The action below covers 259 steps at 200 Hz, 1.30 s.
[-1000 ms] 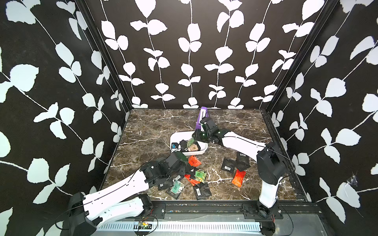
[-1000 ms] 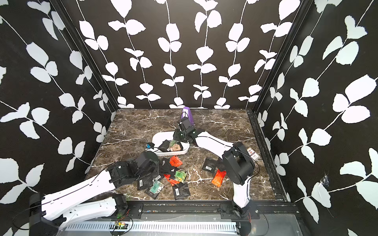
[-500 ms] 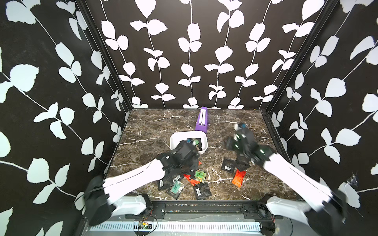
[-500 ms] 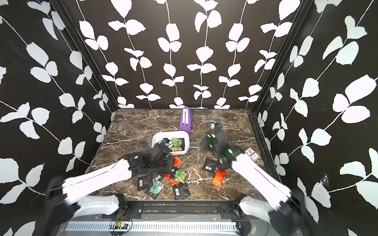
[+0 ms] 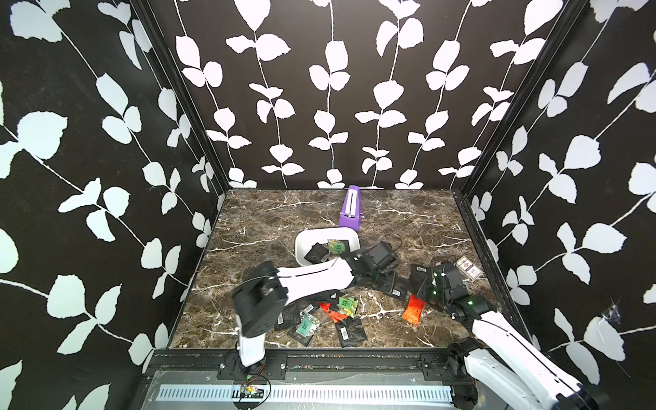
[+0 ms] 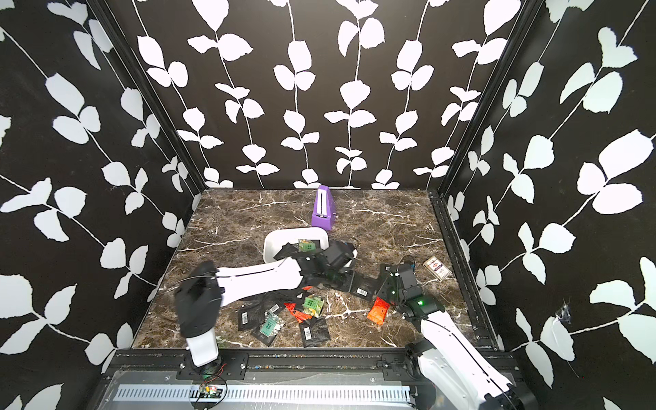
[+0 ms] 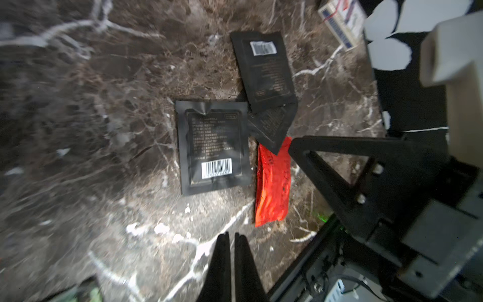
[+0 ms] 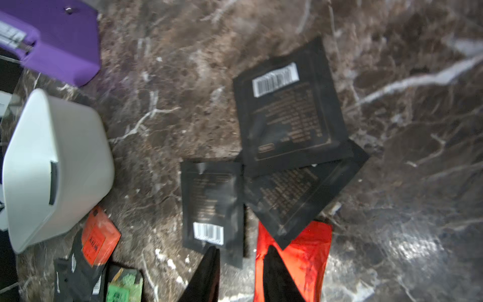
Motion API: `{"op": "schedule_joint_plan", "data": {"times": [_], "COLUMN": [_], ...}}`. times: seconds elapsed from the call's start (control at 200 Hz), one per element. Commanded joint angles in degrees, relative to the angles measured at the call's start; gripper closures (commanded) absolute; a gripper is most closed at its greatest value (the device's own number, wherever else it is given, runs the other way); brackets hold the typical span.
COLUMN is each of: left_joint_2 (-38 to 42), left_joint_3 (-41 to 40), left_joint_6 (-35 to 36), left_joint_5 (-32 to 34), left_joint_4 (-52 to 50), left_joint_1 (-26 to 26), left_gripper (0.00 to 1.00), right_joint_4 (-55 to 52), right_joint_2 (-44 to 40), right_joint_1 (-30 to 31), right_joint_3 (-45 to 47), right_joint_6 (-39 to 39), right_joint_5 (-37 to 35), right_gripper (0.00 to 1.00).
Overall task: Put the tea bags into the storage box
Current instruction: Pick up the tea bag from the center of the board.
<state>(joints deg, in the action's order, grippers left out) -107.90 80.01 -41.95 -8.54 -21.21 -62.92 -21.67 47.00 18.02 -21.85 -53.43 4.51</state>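
The white storage box (image 5: 301,248) (image 6: 269,246) (image 8: 52,157) stands mid-table with a black and a green tea bag (image 5: 335,245) inside. More tea bags lie loose: black ones (image 5: 401,289) (image 7: 214,146) (image 8: 287,104), a red-orange one (image 5: 413,312) (image 7: 273,183) (image 8: 305,251) and a front pile (image 5: 346,305). My left gripper (image 5: 381,275) (image 7: 232,236) is shut and empty, over bare table just right of the box. My right gripper (image 5: 422,289) (image 8: 241,249) hangs open over the near edges of a black sachet and the red-orange one, holding nothing.
A long purple box (image 5: 349,209) (image 8: 52,39) lies behind the storage box. A clear-wrapped card pack (image 5: 468,268) (image 7: 339,23) sits near the right wall. The two grippers are close together right of the box. Black patterned walls enclose the marble table (image 5: 266,220).
My left gripper went from the front pile to the box, then right of it, closing. My right gripper left the box and came back down over the sachets on the right.
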Motion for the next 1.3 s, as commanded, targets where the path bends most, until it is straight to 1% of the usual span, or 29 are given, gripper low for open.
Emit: {"op": "schedule_joint_plan", "data": {"times": [0.0, 0.17, 0.55, 1.29], "left_joint_2": [-3.26, -8.86, -14.33, -15.11], "left_joint_3": [3.85, 7.45, 11.13, 5.09], "left_joint_6": [0.50, 0.67, 0.92, 0.66], "left_joint_5": [-0.96, -0.09, 1.01, 1.25], "left_joint_4": [0.08, -1.33, -2.08, -2.43], "left_joint_1": [0.21, 0.16, 0.91, 1.00], "left_gripper": [0.99, 1.00, 1.00, 1.00], "right_joint_4": [6.61, 9.53, 15.89, 20.82], "right_joint_2": [1.12, 3.92, 10.66, 19.28], "right_joint_1": [-2.37, -4.63, -5.83, -6.25], "right_joint_3": [2.45, 2.04, 1.39, 0.40], "right_joint_6": [-1.25, -0.31, 0.25, 1.74], "right_joint_5": [4.97, 7.76, 10.65, 11.34], "right_gripper": [0.70, 0.71, 0.72, 0.71]}}
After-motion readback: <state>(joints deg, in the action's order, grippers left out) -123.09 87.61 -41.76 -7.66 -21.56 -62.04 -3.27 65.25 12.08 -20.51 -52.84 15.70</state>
